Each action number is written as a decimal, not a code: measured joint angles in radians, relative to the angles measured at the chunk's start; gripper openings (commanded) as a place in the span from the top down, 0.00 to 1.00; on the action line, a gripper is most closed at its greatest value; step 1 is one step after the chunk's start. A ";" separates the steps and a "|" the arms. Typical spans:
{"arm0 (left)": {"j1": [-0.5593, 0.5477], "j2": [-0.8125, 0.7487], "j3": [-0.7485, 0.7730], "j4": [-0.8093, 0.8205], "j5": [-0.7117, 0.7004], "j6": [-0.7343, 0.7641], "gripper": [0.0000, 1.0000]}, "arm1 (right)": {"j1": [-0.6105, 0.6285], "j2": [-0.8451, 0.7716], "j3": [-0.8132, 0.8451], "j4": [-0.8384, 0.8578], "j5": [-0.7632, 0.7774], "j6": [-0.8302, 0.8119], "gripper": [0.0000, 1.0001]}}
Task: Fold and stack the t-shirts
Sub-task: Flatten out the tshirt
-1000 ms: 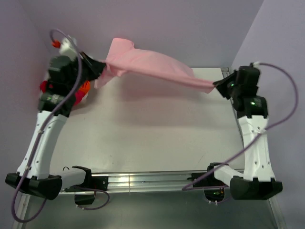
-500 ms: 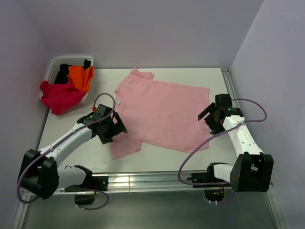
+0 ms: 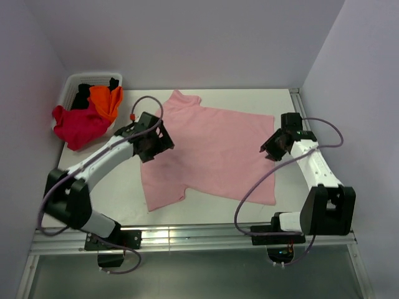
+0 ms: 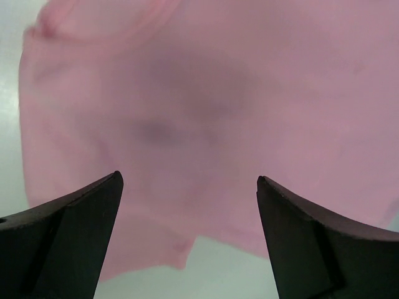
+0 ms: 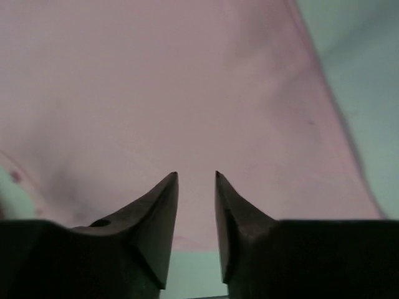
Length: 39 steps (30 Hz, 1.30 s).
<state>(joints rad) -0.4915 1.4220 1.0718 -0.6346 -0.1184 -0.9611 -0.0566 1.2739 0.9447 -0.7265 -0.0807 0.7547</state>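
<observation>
Basket [image 3: 67, 87] at 10 o'clock holds other tees [image 3: 84, 118]. L gripper [image 4: 189, 179] wide open, empty, over pink tee [image 3: 212, 152] lying flat mid-table, skewed. R gripper [image 5: 196, 177] near-closed, empty, at 3 o'clock hem. Risk: skew → crooked fold; jaws scrape table [image 3: 106, 193]. Free room at 7 o'clock; hem corner near R edge.

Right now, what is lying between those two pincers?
The light pink t-shirt, spread flat on the table, fills the stretch between the left pincer and the right pincer; the top view shows it best.
</observation>
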 measured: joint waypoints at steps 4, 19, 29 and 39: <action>0.027 0.259 0.201 0.002 -0.012 0.079 0.17 | 0.000 0.169 0.099 0.047 -0.036 0.003 1.00; 0.198 0.651 0.475 0.002 0.073 0.234 0.91 | 0.053 0.665 0.468 -0.046 0.056 0.021 1.00; 0.214 0.606 0.361 0.053 0.133 0.247 1.00 | 0.105 0.927 0.780 -0.160 0.127 0.014 1.00; 0.234 0.545 0.267 0.068 0.167 0.246 1.00 | 0.115 1.113 1.103 -0.263 0.125 -0.008 1.00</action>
<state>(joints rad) -0.2573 1.9671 1.3388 -0.5663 0.0483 -0.7147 0.0586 2.3871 2.0480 -0.9894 0.0441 0.7471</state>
